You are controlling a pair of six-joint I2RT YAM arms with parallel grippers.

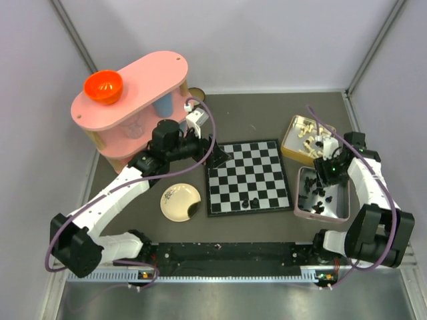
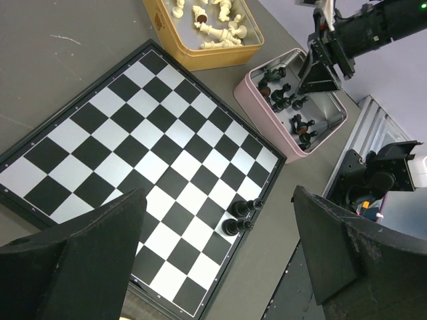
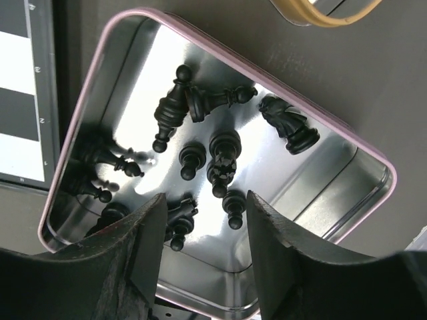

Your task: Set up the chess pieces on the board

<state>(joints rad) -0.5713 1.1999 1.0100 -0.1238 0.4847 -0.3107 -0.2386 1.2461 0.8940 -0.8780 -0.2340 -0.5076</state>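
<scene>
The board (image 1: 248, 177) lies flat at mid-table, and two black chess pieces (image 1: 250, 201) stand side by side near its front edge. The left wrist view shows them (image 2: 241, 217) at the edge of the board (image 2: 133, 133). Several more black chess pieces (image 3: 223, 157) lie in a pink-rimmed metal tin (image 3: 93, 80) to the right of the board. My right gripper (image 3: 203, 227) hangs open just above those pieces, one pawn lying beside each finger and nothing gripped. Over the board's far left corner, my left gripper (image 1: 217, 159) is wide open and empty.
A yellow tin (image 1: 288, 143) of cream-white chessmen sits behind the pink-rimmed tin (image 1: 298, 193). A round cream plate (image 1: 180, 202) lies left of the board. At the back left stands a pink shelf (image 1: 130, 100) with an orange bowl (image 1: 103, 87) on top.
</scene>
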